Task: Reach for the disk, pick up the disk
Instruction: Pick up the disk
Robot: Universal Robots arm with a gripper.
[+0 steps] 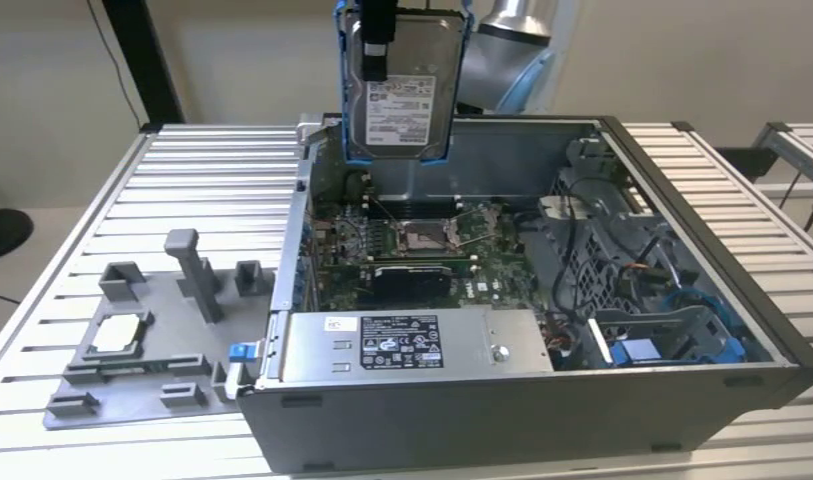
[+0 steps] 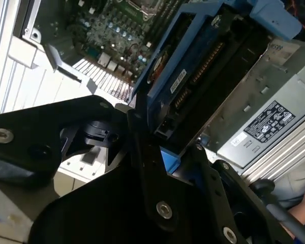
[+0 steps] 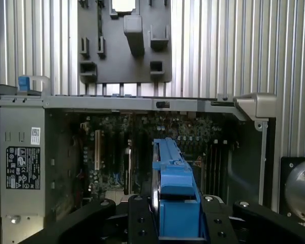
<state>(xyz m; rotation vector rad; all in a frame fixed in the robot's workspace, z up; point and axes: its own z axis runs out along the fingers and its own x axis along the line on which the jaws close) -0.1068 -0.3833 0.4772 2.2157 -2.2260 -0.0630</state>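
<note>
The disk (image 1: 403, 100), a silver drive with a white label in a blue carrier, hangs upright in the air above the back wall of the open computer case (image 1: 513, 410). My gripper (image 1: 379, 62) is shut on it from above, one black finger running down its labelled face. In both wrist views the black fingers clamp the blue-framed disk (image 2: 203, 66) (image 3: 175, 183) edge-on between them, the gripper (image 2: 169, 158) (image 3: 176, 223) high over the motherboard.
Inside the case lie the motherboard (image 1: 420, 245), a grey power supply (image 1: 399, 345) at the front, and cables with blue brackets (image 1: 673, 335) on the exterior view's right. A grey fixture (image 1: 146, 340) holding a small square chip (image 1: 117, 333) sits on the slatted table (image 1: 206, 180).
</note>
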